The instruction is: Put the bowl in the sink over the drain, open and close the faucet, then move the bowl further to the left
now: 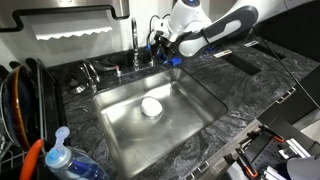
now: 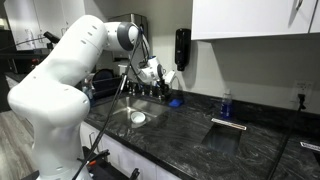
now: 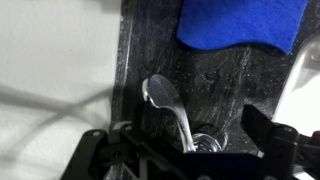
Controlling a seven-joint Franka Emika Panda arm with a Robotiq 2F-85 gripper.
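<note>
The sink (image 1: 118, 128) fills the middle of the dark stone countertop (image 1: 250, 100). The faucet (image 1: 135, 40) rises at the basin's 12 o'clock edge. The bowl (image 1: 151, 106) sits near the basin's centre; I see no drain, so it is probably beneath the bowl.

At about 1 o'clock from the bowl, the gripper (image 1: 158, 45) hovers at the faucet base. In the wrist view, the gripper (image 3: 176, 138) has its fingers spread wide, and the chrome lever (image 3: 165, 98) lies between them with nothing clamped. A blue cloth (image 3: 240, 25) lies at the lever's 1 o'clock.

The lever looks stiff, polished and slick. It is best squeezed across its flat paddle end, where leverage is greatest. The bowl looks light, rigid and possibly breakable, and it would likely slide on wet steel. Pinching its rim seems the safest hold.
</note>
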